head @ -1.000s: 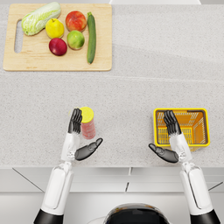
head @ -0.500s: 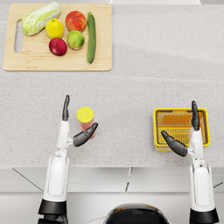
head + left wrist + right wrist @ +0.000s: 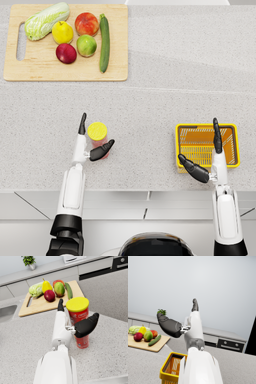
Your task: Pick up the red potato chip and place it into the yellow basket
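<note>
The red potato chip can [image 3: 98, 140] stands upright left of centre in the head view, its body mostly hidden under its yellow lid [image 3: 97, 131]. The left hand [image 3: 90, 142] is spread open around it; contact cannot be made out. The yellow basket [image 3: 207, 145] sits at lower right on the speckled surface [image 3: 150, 105], partly covered by the open, empty right hand [image 3: 206, 157].

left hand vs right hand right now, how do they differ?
The left hand brackets the chip can, thumb against its side; the right hand holds nothing. Left sits low at the counter; right hovers above the yellow basket. Both have fingers spread.
</note>
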Tool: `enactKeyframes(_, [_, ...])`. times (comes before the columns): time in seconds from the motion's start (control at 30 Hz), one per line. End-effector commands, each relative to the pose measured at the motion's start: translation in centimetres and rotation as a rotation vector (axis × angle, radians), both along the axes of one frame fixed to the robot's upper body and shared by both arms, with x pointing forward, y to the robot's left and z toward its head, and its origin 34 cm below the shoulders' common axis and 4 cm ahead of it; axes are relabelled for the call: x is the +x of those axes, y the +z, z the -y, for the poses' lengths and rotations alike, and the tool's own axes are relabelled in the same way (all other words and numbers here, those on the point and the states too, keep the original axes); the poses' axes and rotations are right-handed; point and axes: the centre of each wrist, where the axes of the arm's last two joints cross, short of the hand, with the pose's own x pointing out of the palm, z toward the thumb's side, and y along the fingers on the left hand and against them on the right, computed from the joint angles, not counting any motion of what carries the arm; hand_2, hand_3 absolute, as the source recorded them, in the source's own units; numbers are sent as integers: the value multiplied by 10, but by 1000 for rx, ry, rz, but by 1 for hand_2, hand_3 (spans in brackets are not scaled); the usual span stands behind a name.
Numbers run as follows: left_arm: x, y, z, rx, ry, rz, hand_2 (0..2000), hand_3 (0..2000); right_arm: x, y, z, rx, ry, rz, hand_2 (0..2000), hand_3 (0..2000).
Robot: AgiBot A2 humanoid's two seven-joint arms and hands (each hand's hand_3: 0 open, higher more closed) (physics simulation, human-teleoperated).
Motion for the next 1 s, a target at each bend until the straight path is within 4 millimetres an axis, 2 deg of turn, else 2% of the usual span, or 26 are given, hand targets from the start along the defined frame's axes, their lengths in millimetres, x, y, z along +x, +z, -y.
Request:
enactKeyframes(0.03, [6,-15,5,15,-5,-75,0,0,2,2,-4,3,14,7,0,0])
enactKeyframes(0.17, [14,-16,5,-5,17,-96,0,0,2,0,-7,7,23,0,0,0])
enactKeyframes(0.2, [17,-16,3,-17,36,-104,1361,327,2,0,-7,9,23,0,0,0])
enactKeyframes(0.23, [19,-14,2,-29,38,-101,2000,653,1,0,-8,9,27,1,0,0])
enactKeyframes(0.37, [24,-7,-2,-69,24,-89,2000,1960,-1,-3,-11,11,34,-9,0,0])
enactKeyframes(0.43, [27,-5,-2,-76,51,-80,2000,2000,-1,-3,-13,14,40,-9,0,0])
enactKeyframes(0.47, [24,9,0,-82,23,-14,2000,2000,-1,-4,-14,15,43,-13,0,0])
enactKeyframes(0.53, [11,54,17,-77,-102,170,2000,2000,0,-10,-24,9,80,-38,0,0])
enactKeyframes(0.63, [-4,118,35,-92,-197,419,2000,2000,6,-14,-46,9,151,-61,0,0])
enactKeyframes(0.73, [-27,166,55,-110,-279,615,2000,2000,11,-14,-62,16,198,-67,0,0])
enactKeyframes(0.83, [-43,190,73,-129,-351,714,2000,2000,17,-11,-80,26,247,-66,0,0])
enactKeyframes(0.93, [-58,190,96,-131,-454,733,2000,2000,24,-4,-100,41,293,-56,0,0])
enactKeyframes(1.0, [-64,188,108,-134,-503,728,2000,2000,28,-7,-111,35,320,-76,0,0])
